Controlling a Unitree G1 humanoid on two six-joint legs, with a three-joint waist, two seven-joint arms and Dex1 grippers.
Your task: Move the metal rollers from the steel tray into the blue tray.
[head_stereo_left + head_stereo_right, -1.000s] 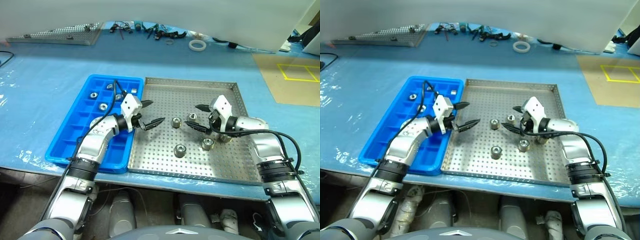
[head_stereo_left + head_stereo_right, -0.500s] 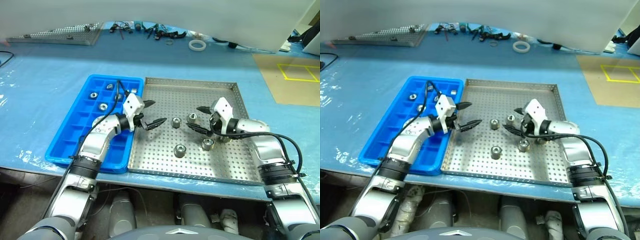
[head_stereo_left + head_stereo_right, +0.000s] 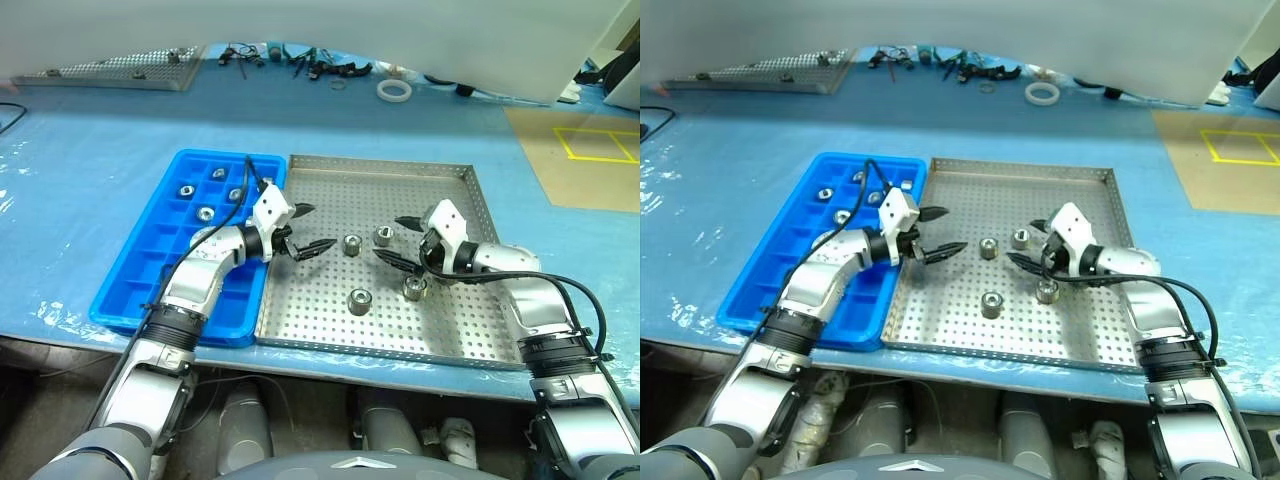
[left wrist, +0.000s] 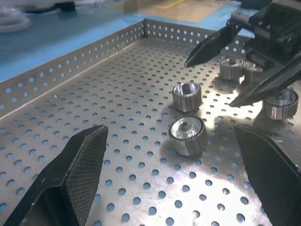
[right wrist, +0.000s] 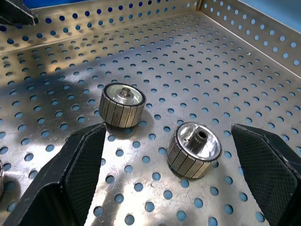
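Metal rollers (image 3: 359, 300): six in steel tray (image 3: 455, 330), four in blue tray (image 3: 130, 280); both jaws wide, empty.

At the table's far edge you see a white ring (image 3: 395, 90), tangled tools (image 3: 290, 58) and a grey perforated plate (image 3: 110, 70).

Left claw (image 3: 307, 228), right claw (image 3: 398, 240), both agape

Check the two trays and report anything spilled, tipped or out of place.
Nothing stands out. The rollers on the steel tray sit loose but inside its rim, and those in the blue tray each lie in a compartment. Both trays sit flat, side by side on the table.
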